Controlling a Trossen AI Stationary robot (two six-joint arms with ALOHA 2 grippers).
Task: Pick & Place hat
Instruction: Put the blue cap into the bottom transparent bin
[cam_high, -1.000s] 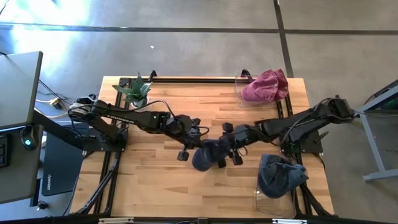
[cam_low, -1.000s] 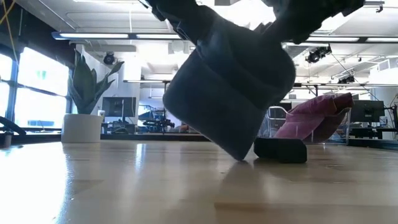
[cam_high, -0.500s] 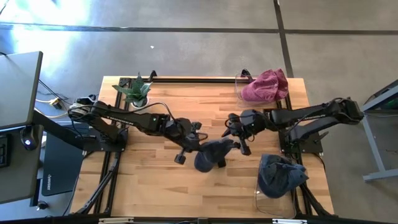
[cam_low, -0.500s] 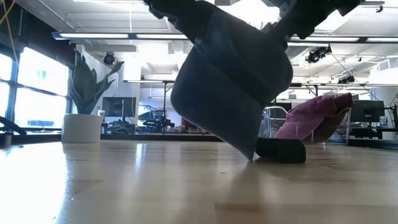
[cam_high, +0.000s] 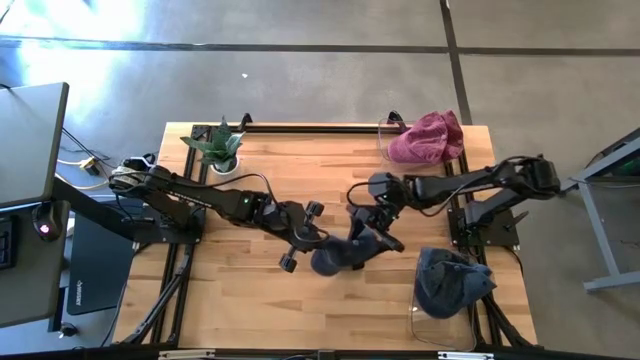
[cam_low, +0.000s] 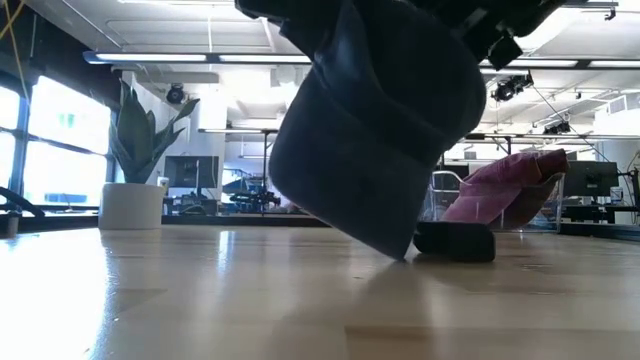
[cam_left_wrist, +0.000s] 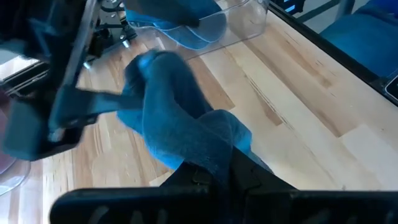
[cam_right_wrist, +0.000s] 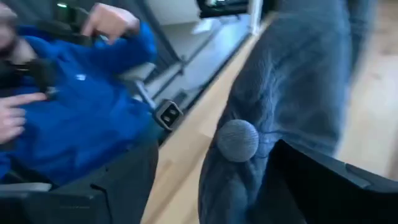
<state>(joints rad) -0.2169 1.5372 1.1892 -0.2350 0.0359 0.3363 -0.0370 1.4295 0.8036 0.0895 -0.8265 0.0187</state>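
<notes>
A dark blue hat (cam_high: 340, 255) hangs over the middle of the table with my left gripper (cam_high: 312, 238) shut on it. In the low view the hat (cam_low: 380, 130) droops, and its lowest corner (cam_low: 402, 254) reaches down to about the tabletop. My right gripper (cam_high: 370, 228) is open at the hat's far right side. Its fingers stand on either side of the crown near the top button (cam_right_wrist: 237, 140). My left gripper pinches a bunched fold of the hat's cloth (cam_left_wrist: 211, 163) between its two shut fingers. It comes in from the table's left, slanting down. The hat hangs tilted beyond and below the fingers. My right gripper has one open finger (cam_right_wrist: 311, 180) right beside the crown. I cannot tell whether it touches the cloth.
A pink hat (cam_high: 427, 137) lies in a clear container at the back right, and a blue one (cam_high: 450, 282) in a clear container at the near right. A potted plant (cam_high: 222, 148) stands at the back left. A person in a blue sleeve (cam_right_wrist: 74, 106) is beyond the table.
My right gripper has come off the hat, drawn back toward the far edge, then turned and swung back to the hat's far side. My left gripper has rolled and shifted a little toward the near edge, keeping its hold. The hanging hat has turned with it.
</notes>
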